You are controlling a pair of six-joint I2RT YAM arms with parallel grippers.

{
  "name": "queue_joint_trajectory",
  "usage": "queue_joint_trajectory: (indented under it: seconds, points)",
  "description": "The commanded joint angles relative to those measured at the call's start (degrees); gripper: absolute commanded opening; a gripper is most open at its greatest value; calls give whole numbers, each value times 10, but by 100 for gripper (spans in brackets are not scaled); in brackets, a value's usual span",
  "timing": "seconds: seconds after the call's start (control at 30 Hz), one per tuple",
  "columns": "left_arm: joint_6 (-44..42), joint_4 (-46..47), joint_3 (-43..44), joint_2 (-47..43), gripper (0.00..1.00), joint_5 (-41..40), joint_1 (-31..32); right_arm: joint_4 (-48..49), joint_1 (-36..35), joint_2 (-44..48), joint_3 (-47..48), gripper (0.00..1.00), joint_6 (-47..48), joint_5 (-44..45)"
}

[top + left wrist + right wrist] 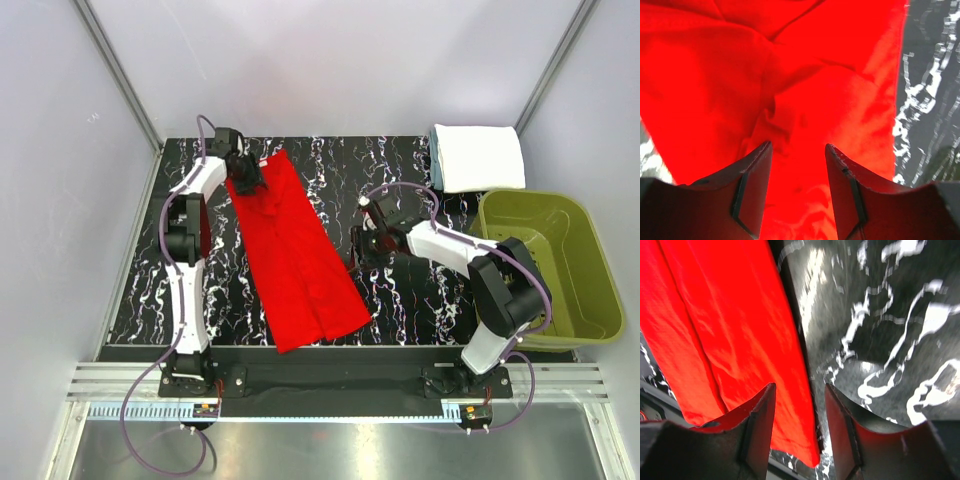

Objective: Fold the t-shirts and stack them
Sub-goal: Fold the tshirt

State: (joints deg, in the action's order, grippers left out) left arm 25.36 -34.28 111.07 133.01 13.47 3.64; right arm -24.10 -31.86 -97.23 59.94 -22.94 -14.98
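Left tool and right tool hang parted at red t-shirt.

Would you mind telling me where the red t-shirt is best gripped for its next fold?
Probably grip the red t-shirt at the corners of its far narrow end, coming down from above at each long edge. It lies flat as a long diagonal strip, so that end can be carried over to the near hem.

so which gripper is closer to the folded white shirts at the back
Right. The right gripper sits mid-table by the red shirt's right edge, nearer the folded stack. The left gripper is over the red shirt's far end, farther left.
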Motion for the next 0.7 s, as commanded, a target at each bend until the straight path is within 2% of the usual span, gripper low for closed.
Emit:
queue_joint_trajectory:
  seconds: [0.0, 0.17, 0.33, 0.43, 0.47, 0.57, 0.63, 0.67]
  points:
    - [8, 33, 31, 30, 52, 47, -6, 29, 2, -5, 35, 50, -1, 24]
    - [35, 84, 67, 93, 52, 106, -6, 65, 2, -9, 35, 49, -28, 19]
    - [100, 121, 174, 195, 52, 172, -7, 106, 2, -22, 32, 49, -58, 22]
    - [139, 201, 198, 222, 52, 217, -5, 127, 1, -40, 37, 48, -72, 27]
    - [155, 245, 207, 227, 52, 226, -4, 129, 2, -47, 45, 48, -76, 29]
    - [171, 293, 210, 222, 53, 277, -4, 116, 2, -80, 79, 49, -72, 28]
    - [157, 301, 181, 172, 54, 297, -6, 94, 1, -92, 93, 49, -64, 29]
    - [137, 301, 136, 149, 56, 299, -7, 90, 3, -91, 94, 49, -59, 31]
